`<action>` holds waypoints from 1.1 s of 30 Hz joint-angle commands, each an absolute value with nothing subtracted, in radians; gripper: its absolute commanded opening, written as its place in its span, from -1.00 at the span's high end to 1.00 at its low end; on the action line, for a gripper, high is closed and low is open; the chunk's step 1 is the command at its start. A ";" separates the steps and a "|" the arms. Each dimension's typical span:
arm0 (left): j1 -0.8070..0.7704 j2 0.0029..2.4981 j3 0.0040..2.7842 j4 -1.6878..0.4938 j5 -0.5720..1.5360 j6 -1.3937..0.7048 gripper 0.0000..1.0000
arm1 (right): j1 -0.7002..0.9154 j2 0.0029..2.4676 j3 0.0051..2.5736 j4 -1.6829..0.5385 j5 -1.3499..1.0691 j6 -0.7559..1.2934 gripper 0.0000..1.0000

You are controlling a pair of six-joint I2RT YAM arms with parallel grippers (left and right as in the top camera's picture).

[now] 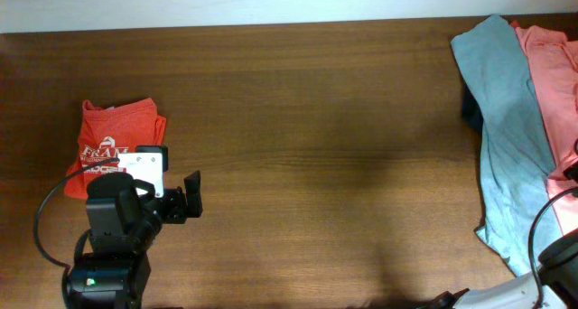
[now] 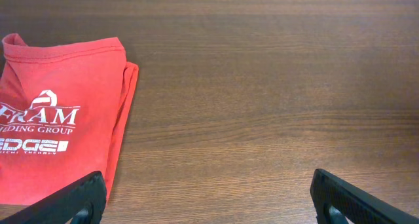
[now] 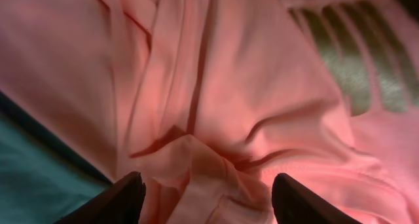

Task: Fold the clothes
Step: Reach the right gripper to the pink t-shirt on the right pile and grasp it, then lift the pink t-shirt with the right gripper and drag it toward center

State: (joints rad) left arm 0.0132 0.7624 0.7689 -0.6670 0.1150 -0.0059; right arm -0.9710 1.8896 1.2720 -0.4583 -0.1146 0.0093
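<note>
The table point(image 1: 316, 119) is dark brown wood with fine lines running side to side. A thin strip of pale wall point(image 1: 226, 2) shows along the top edge of the overhead view.

At the left of that view lies a red shirt point(image 1: 117, 133). It is folded into a small, neat block with white letters point(image 2: 39, 116) on top. Its long side runs up and down the picture, with the neck end toward the top. The left pincer point(image 2: 206, 185) hangs just below and to the right of it. Its two black fingers point(image 2: 78, 198) are spread wide, with only bare wood between them.

The middle of the table is plain wood.

At the right, a grey-blue shirt point(image 1: 506, 119) lies loose and wrinkled in a long strip. It runs from the top of the picture down toward the lower right. A pink shirt point(image 1: 555, 83) lies on its right side, at the edge of the picture, partly over it. It is crumpled, with tan letters point(image 3: 353, 60). The right pincer point(image 3: 206, 185) is down on this pink cloth. Its fingers point(image 3: 118, 204) stand apart with a bump of pink cloth between them. I cannot tell if they squeeze it.
</note>
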 commanded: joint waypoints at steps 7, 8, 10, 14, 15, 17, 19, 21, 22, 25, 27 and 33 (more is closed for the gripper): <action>0.009 0.760 0.790 -0.666 0.115 -0.019 -0.98 | -0.972 1.930 1.279 -0.472 -0.120 0.015 0.17; 0.009 0.760 0.790 -0.667 0.115 -0.019 -0.98 | -0.972 1.930 1.279 -0.474 -0.121 0.016 0.37; 0.009 0.760 0.790 -0.667 0.115 -0.019 -0.98 | -0.972 1.928 1.280 -0.482 -0.125 0.016 0.75; 0.009 0.760 0.790 -0.667 0.115 -0.019 -0.98 | -0.966 1.902 1.301 -0.522 -0.130 0.020 0.92; 0.009 0.760 0.790 -0.667 0.115 -0.019 -0.98 | -0.962 1.890 1.312 -0.536 -0.132 0.029 0.92; 0.009 0.760 0.790 -0.666 0.115 -0.019 -0.98 | -0.951 1.857 1.337 -0.562 -0.155 0.038 0.92; 0.009 0.760 0.790 -0.666 0.114 -0.019 -0.98 | -0.933 1.820 1.365 -0.592 -0.186 0.038 0.92; 0.009 0.760 0.790 -0.659 0.107 -0.019 -0.98 | -0.905 1.776 1.393 -0.627 -0.217 0.033 0.92; 0.009 0.760 0.790 -0.659 0.107 -0.019 -0.98 | -0.889 1.755 1.404 -0.648 -0.234 0.029 0.92; 0.009 0.760 0.790 -0.655 0.107 -0.019 -0.98 | -0.820 1.691 1.441 -0.759 -0.257 0.030 0.92; 0.009 0.760 0.790 -0.656 0.107 -0.019 -0.98 | -0.754 1.651 1.451 -0.828 -0.279 0.030 0.92; 0.009 0.760 0.790 -0.656 0.107 -0.019 -0.98 | -0.434 1.587 1.451 -0.986 -0.308 0.015 0.92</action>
